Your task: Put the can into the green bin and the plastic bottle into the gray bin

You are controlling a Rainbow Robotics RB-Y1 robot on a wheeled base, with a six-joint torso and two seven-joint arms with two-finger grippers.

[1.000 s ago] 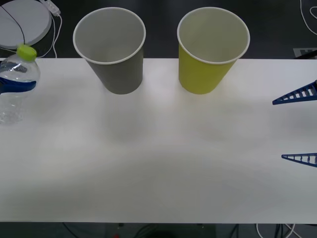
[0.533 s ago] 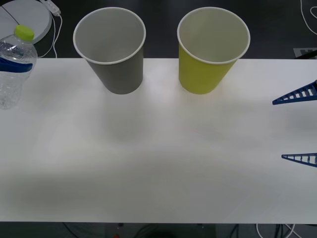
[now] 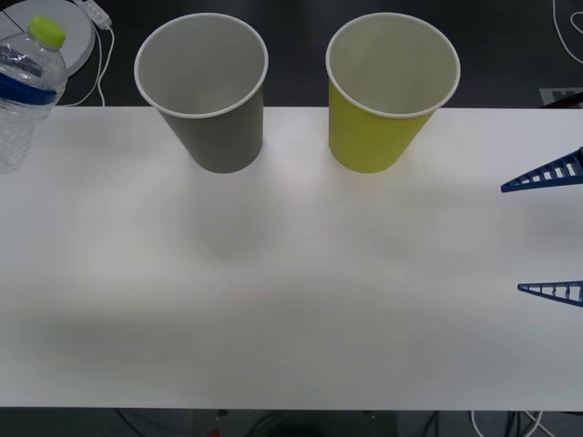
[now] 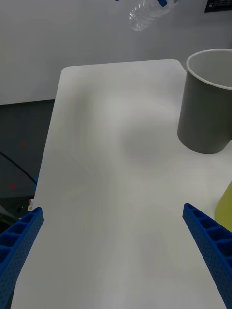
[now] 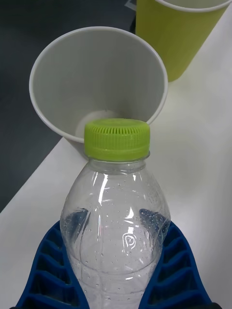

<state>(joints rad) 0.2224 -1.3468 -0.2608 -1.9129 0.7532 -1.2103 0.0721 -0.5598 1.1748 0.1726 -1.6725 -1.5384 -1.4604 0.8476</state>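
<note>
No readable text, brand, number or sign. Plastic bottle [image 5: 116, 212] has a small embossed mark on its clear shoulder in the left wrist view, too tiny to make out. Gray bin [image 3: 202, 89] and green bin [image 3: 390, 89] are plain, unprinted.

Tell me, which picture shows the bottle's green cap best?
The left wrist view: the plastic bottle, held in the left gripper, shows its ridged cap close up. The front view shows the cap small at the far left; the right wrist view shows the bottle's body far off.
</note>
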